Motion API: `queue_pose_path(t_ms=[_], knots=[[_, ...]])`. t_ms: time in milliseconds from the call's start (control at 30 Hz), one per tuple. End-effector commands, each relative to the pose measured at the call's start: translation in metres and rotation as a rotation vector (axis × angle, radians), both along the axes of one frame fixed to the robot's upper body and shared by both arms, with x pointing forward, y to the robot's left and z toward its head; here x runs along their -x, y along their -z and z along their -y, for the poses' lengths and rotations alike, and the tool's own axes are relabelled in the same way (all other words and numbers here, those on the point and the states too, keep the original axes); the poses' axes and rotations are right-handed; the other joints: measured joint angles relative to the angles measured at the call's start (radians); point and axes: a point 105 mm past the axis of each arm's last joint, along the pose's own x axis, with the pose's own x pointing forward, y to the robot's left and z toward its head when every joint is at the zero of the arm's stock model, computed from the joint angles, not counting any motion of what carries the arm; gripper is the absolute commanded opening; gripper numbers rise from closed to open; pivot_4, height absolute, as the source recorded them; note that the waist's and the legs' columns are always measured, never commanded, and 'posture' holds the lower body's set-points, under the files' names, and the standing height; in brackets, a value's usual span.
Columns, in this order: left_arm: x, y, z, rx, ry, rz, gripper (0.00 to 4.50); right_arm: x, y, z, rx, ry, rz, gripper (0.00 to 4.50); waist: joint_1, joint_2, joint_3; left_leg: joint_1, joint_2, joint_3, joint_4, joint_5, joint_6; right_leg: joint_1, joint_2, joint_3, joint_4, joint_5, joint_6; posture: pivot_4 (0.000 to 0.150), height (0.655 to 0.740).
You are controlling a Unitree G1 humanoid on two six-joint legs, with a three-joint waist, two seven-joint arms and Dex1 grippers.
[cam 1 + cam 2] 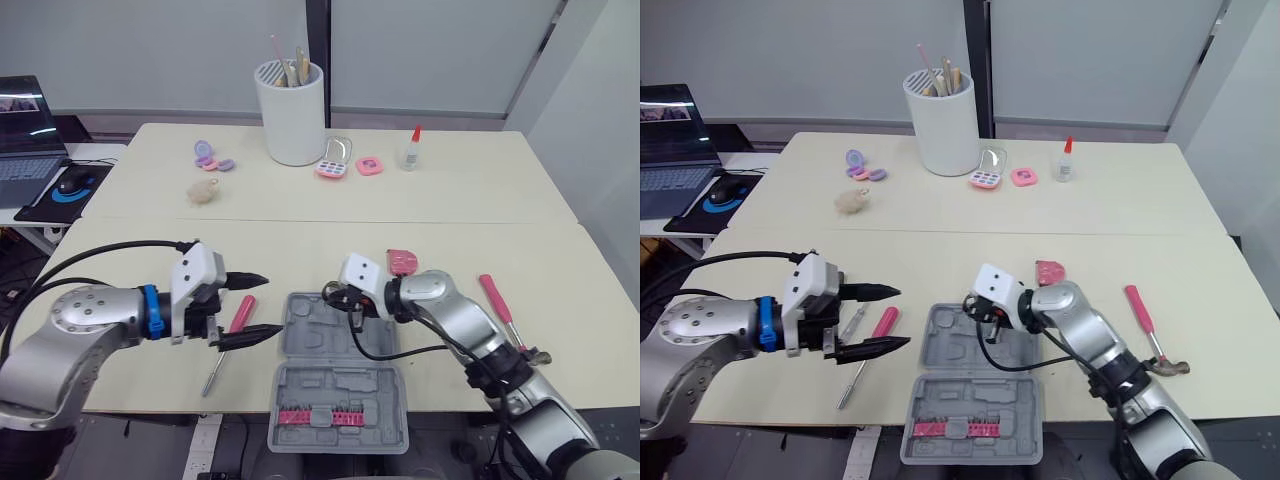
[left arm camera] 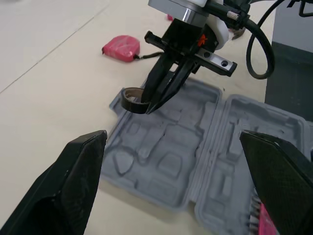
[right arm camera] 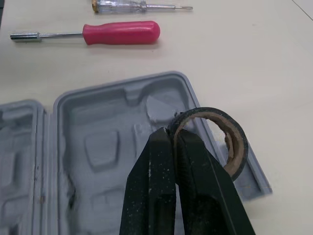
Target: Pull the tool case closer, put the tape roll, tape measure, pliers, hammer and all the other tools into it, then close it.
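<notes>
Tool case [image 1: 330, 332] lies open and near; right end effector [image 3: 173, 133] clamps the tape roll [image 3: 236, 142] over its corner, left end effector [image 1: 272, 306] gapes; tape measure [image 1: 403, 261], hammer [image 1: 498, 302] and screwdriver [image 1: 240, 313] lie unpacked on the surface [image 1: 450, 205]

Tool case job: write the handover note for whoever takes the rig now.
Right end effector: shut on the tape roll, at the far rim of the open tool case.
Left end effector: open, empty, beside the case.
Out on the table: tape measure, hammer, pink screwdriver, clear screwdriver.
Left: drop the roll in, load the rest, close the case.
</notes>
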Motion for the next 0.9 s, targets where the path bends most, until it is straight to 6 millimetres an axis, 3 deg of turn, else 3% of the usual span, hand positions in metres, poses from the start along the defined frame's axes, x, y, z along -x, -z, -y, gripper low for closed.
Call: queue_pose_path(t_ms=[33, 200, 500, 900], knots=[[0.004, -0.011, -0.011, -0.019, -0.007, 0.025, 4.5, -0.001, -0.006, -0.022, -0.031, -0.049, 0.042, 0.02, -0.002, 0.0, 0.0, 0.0, 0.0, 0.0, 0.0, 0.0, 0.0, 0.0, 0.0, 0.0, 0.0, 0.0, 0.0, 0.15, 0.74], [0.002, -0.013, -0.023, -0.046, -0.04, 0.028, 4.5, 0.001, 0.005, -0.036, -0.021, -0.078, 0.043, 0.02, -0.002, 0.0, 0.0, 0.0, 0.001, 0.0, -0.001, 0.0, 0.0, -0.001, 0.0, 0.0, 0.0, 0.0, 0.0, 0.15, 0.74], [0.008, -0.01, -0.027, -0.074, -0.018, -0.01, 4.5, 0.004, 0.014, -0.053, -0.015, -0.099, 0.051, 0.02, -0.005, 0.0, 0.0, 0.0, 0.003, 0.002, -0.002, 0.0, 0.0, -0.003, 0.0, 0.001, 0.0, 0.0, 0.0, 0.15, 0.74], [0.006, -0.008, -0.028, -0.091, -0.016, -0.002, 4.5, 0.0, 0.032, -0.054, 0.048, -0.067, 0.045, 0.02, -0.005, 0.0, 0.0, 0.0, 0.003, 0.002, -0.002, 0.0, 0.0, -0.003, 0.0, 0.001, 0.0, 0.0, -0.001, 0.15, 0.74]])
